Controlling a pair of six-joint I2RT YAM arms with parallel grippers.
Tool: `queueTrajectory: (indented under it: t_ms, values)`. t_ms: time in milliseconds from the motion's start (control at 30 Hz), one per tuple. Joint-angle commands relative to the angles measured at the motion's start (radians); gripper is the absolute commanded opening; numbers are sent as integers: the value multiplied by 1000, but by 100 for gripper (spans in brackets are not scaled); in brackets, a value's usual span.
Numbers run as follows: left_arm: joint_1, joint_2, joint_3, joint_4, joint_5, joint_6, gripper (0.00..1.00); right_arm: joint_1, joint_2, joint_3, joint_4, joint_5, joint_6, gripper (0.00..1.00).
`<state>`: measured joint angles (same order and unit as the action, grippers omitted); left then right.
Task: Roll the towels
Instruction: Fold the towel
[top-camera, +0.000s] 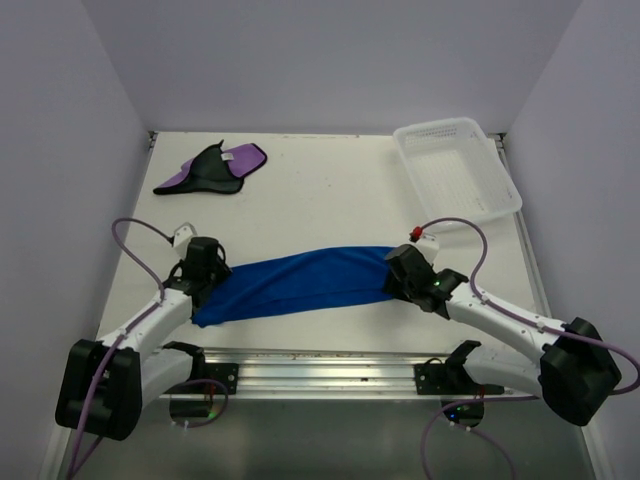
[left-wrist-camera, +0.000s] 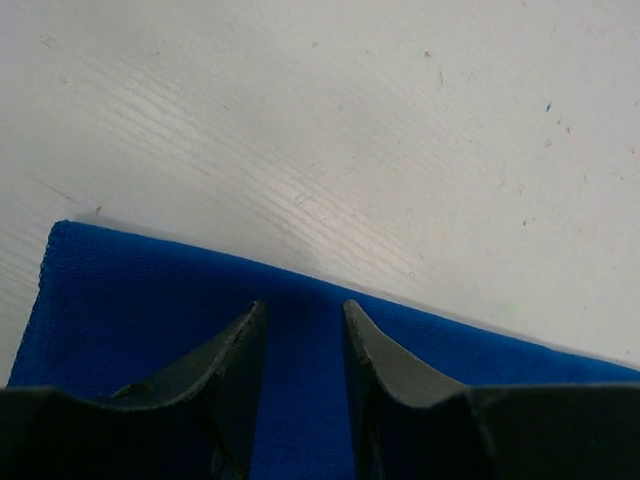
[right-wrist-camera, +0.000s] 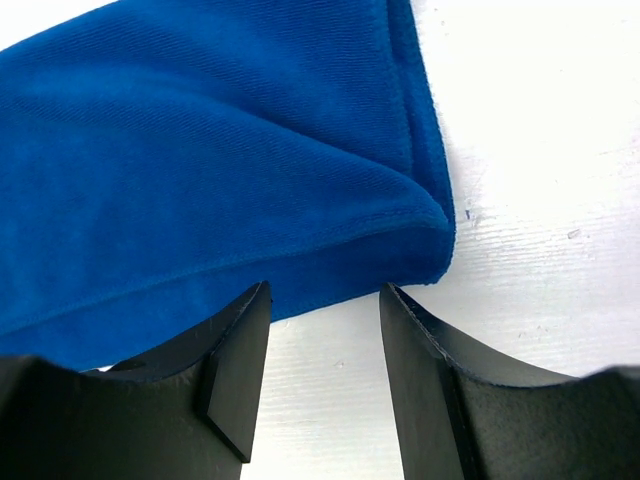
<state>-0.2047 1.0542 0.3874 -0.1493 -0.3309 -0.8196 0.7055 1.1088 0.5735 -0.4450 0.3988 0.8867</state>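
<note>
As they lie on the white table (top-camera: 330, 200), the towels number two. Blue towel (top-camera: 300, 285), one: stretched flat across mid-table between both arms. Purple towel (top-camera: 215, 168), one: black side partly showing, crumpled at far left, its white tag (top-camera: 228, 155) too small to read. Mesh basket (top-camera: 436, 126), one: far right. Left gripper (left-wrist-camera: 300, 320): fingers narrowly parted over the blue towel's edge; cannot tell whether it pinches. Right gripper (right-wrist-camera: 325, 300): spread, towel corner just beyond its tips, nothing held.
</note>
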Motion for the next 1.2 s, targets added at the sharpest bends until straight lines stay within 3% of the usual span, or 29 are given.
queueTrajectory:
  t_ms: [0,100,167,400,833,1167]
  values:
    - [-12,9,31,68,-45,-1,39,-12,-7,-4,-1,29,40,51]
    - [-19,-5,21,65,-56,-4,38,-26,-17,-23,6,25,52,50]
    - [-22,-2,13,68,-62,-1,32,-44,-17,-35,23,5,66,50]
    - [-24,49,10,80,-82,4,0,-87,-6,-80,54,-37,107,50]
    - [-24,58,-5,96,-88,10,0,-101,-136,-64,45,-29,101,49]
    - [-24,102,1,105,-72,-19,0,-109,-26,-41,104,-46,116,49]
